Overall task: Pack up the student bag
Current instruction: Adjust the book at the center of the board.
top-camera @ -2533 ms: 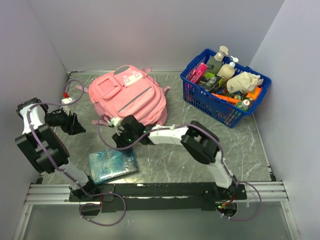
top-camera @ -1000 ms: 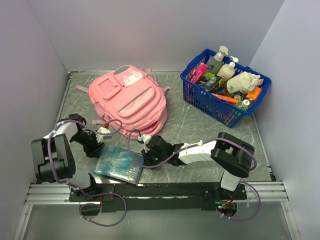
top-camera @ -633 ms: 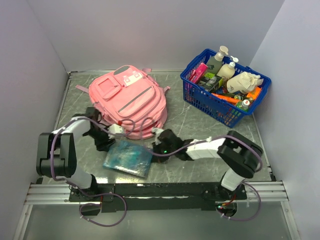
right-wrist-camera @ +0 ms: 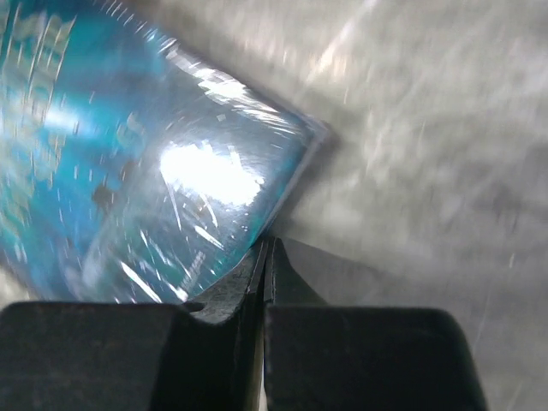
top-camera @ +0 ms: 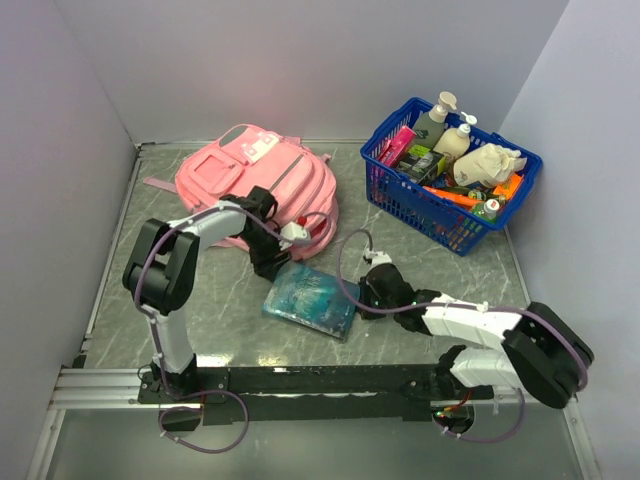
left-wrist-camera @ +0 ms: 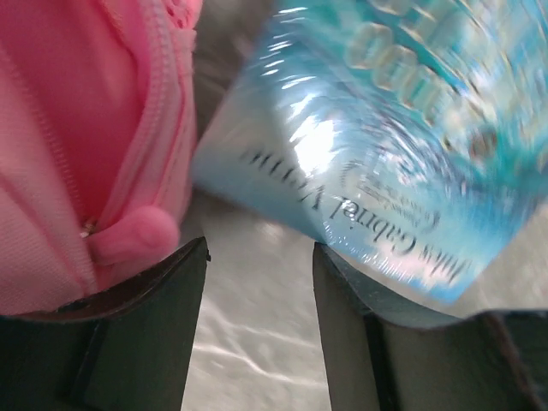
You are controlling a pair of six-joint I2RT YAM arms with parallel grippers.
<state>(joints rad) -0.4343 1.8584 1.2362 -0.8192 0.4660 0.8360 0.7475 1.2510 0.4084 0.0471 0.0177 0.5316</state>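
The pink student bag (top-camera: 250, 180) lies at the back left, its zipped edge (left-wrist-camera: 154, 145) filling the left of the left wrist view. A shiny blue wrapped book (top-camera: 310, 298) lies flat just in front of the bag. My left gripper (top-camera: 268, 256) sits low between the two, open (left-wrist-camera: 259, 257). Its left finger is beside the bag's edge and its right finger beside the book's (left-wrist-camera: 385, 154) edge. My right gripper (top-camera: 366, 298) is shut, its tips (right-wrist-camera: 267, 247) touching the right edge of the book (right-wrist-camera: 128, 171).
A blue plastic basket (top-camera: 400, 195) packed with bottles, boxes and other items stands at the back right. Grey walls close in the marble tabletop on three sides. The arms' mounting rail (top-camera: 320, 380) runs along the near edge.
The book has slid right and further back, toward the bag's front edge. My left gripper swept right along the bag, which shifted slightly. My right gripper, now shut, moved right with the book.
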